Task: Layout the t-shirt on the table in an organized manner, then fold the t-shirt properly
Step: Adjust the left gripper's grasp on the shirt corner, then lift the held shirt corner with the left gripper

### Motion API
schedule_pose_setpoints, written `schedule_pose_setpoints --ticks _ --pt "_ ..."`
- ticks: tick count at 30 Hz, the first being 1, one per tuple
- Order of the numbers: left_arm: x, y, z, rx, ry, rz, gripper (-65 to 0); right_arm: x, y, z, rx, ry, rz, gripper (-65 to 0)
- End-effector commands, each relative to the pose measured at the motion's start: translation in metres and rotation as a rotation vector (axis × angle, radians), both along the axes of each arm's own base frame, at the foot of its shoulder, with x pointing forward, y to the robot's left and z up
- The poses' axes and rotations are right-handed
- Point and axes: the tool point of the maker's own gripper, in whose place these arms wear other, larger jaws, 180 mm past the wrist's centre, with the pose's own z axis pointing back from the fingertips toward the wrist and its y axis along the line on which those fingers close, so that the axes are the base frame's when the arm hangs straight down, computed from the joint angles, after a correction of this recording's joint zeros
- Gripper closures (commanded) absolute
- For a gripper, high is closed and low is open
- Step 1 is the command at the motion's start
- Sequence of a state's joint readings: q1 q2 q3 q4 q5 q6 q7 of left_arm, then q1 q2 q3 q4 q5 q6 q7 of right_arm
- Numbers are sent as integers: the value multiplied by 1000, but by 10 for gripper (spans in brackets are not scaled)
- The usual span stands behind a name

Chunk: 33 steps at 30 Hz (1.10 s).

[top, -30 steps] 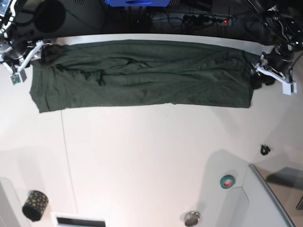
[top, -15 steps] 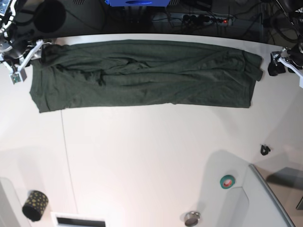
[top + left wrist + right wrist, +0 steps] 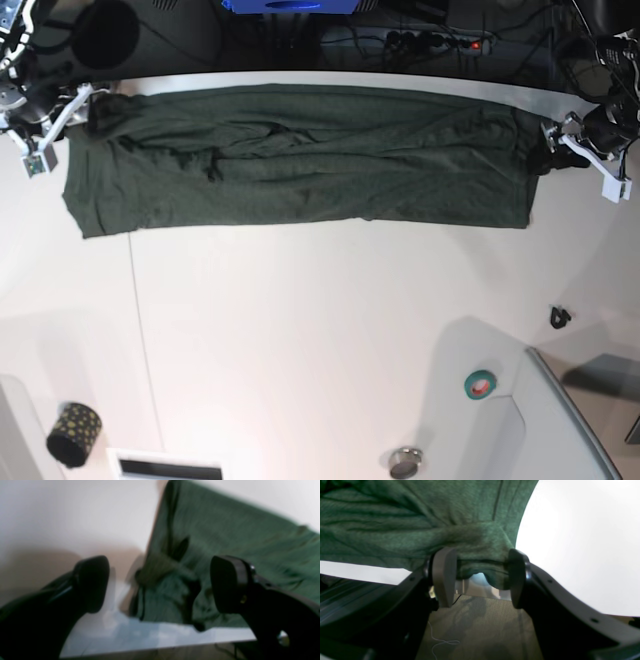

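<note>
The dark green t-shirt (image 3: 300,160) lies as a long, wrinkled band along the far edge of the white table (image 3: 320,330). My left gripper (image 3: 546,161) is at its right end. In the left wrist view the left gripper (image 3: 160,585) is open wide, and a bunched corner of the t-shirt (image 3: 225,530) lies on the table (image 3: 62,517) just beyond its fingers. My right gripper (image 3: 92,118) is at the shirt's far left corner. In the right wrist view the right gripper (image 3: 480,577) is part open around a fold of the t-shirt (image 3: 395,517) over the table's edge.
A grey raised tray (image 3: 570,430) stands at the near right corner, with a teal tape roll (image 3: 480,384) and a small black clip (image 3: 560,317) close by. A dotted black cup (image 3: 73,433) and a metal disc (image 3: 405,462) sit by the front edge. Cables lie behind the table.
My left gripper has opened and let go of the shirt's right corner. It swung out to the right, then came back to the edge. The right arm has not moved.
</note>
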<state>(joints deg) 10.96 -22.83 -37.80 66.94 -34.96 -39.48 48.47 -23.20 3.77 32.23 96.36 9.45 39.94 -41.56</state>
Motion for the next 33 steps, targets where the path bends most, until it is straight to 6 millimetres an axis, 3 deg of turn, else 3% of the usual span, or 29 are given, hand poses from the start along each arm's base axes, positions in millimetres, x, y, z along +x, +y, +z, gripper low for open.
schedule_pose_setpoints --ticks 1,6,12,17,21,27,33 --pt "12 4 11 14 -45 -11 -601 5 -5 7 -12 -29 5 -305" --pt "12 7 7 13 -62 9 -601 5 -6 7 -12 -28 5 -305" --pt "-10 21 -18 -11 -7 82 -601 3 -5 0 2 -11 -3 -305" --pt "-13 21 -23 7 2 77 -601 1 -4 -7 27 -18 -16 -305" --pt "-14 11 -28 -11 9 69 -601 0 -3 -9 33 -18 -19 -305" --pt "-15 -33 -48 -67 49 -15 -601 2 -3 -9 33 -23 -19 -305" --pt "-16 -44 -53 -87 54 -20 -599 2 -3 -9 33 -23 -19 -305"
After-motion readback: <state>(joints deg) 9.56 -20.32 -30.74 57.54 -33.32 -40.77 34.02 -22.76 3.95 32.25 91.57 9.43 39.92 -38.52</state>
